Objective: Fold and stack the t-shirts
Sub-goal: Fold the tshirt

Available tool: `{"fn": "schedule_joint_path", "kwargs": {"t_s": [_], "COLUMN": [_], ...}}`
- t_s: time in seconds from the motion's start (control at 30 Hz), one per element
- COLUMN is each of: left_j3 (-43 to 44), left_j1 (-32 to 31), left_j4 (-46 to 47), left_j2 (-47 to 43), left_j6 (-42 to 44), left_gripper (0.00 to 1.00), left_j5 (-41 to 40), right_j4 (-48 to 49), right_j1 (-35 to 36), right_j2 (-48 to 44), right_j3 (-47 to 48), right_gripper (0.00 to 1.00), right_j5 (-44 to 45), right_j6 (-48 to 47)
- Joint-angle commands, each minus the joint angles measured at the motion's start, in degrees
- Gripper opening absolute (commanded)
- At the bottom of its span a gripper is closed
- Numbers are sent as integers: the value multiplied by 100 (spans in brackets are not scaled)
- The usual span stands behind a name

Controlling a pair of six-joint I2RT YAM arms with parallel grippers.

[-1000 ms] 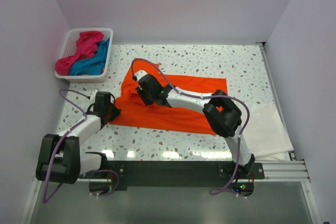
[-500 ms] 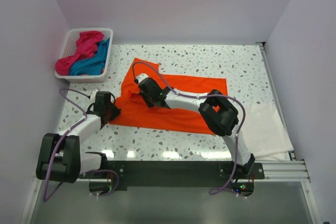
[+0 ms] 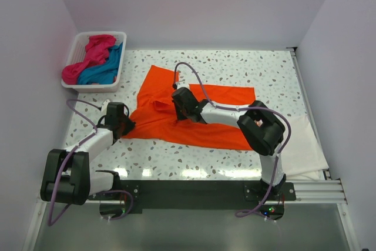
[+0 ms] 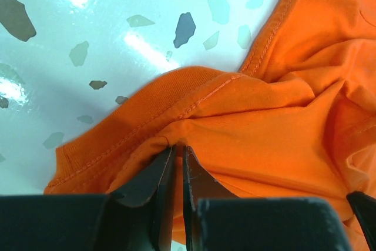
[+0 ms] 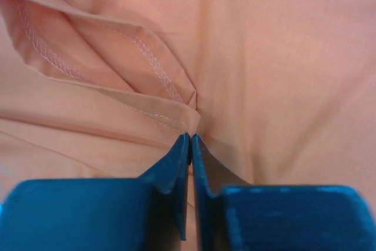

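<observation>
The orange t-shirt (image 3: 200, 133) lies spread across the middle of the table. My left gripper (image 3: 128, 126) is shut on its near-left edge; in the left wrist view the gripper (image 4: 176, 147) pinches a hemmed bunch of the orange t-shirt (image 4: 264, 116). My right gripper (image 3: 177, 101) sits over the shirt's left half. In the right wrist view this gripper (image 5: 190, 137) is shut on a hemmed fold of the shirt (image 5: 282, 57), which looks pale peach there. The magenta-pink t-shirt (image 3: 93, 50) and the teal-blue t-shirt (image 3: 107, 69) lie crumpled in the basket.
The white slatted basket (image 3: 74, 46) stands at the back left corner. A white cloth (image 3: 301, 145) lies at the table's right edge, by the right arm's base. Walls close in the table at the left, back and right.
My right gripper closed on a fold of the orange shirt and moved right, pulling cloth with it; the shirt's upper-left flap now shows. The left arm stayed put.
</observation>
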Motion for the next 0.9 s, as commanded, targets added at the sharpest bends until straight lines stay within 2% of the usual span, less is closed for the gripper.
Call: {"fn": "schedule_joint_path", "kwargs": {"t_s": [0.0,0.13,0.2,0.43,0.63,0.87], "left_j3": [92,92,92,197,241,426], "left_j1": [51,51,60,148,218,253], "left_j4": [14,-126,-215,-829,-988,-1252], "left_j2": [-14,-58,-128,-225,-339,-567], "left_j6": [114,123,106,-35,17,132], "left_gripper": [15,15,15,14,15,16], "left_j5": [-102,-198,-365,-839,-866,-876], "right_j4": [371,564,635,811,705,522], "right_j1": [-23,-23,-23,222,530,513], "right_j2": [-301,-459,-564,-662,-372,-318], "right_j3": [-126,-336,-372,-74,480,235], "right_gripper": [11,31,34,35,34,32], "right_j5": [68,68,94,33,-81,59], "right_j6": [465,535,430,-228,-519,-520]}}
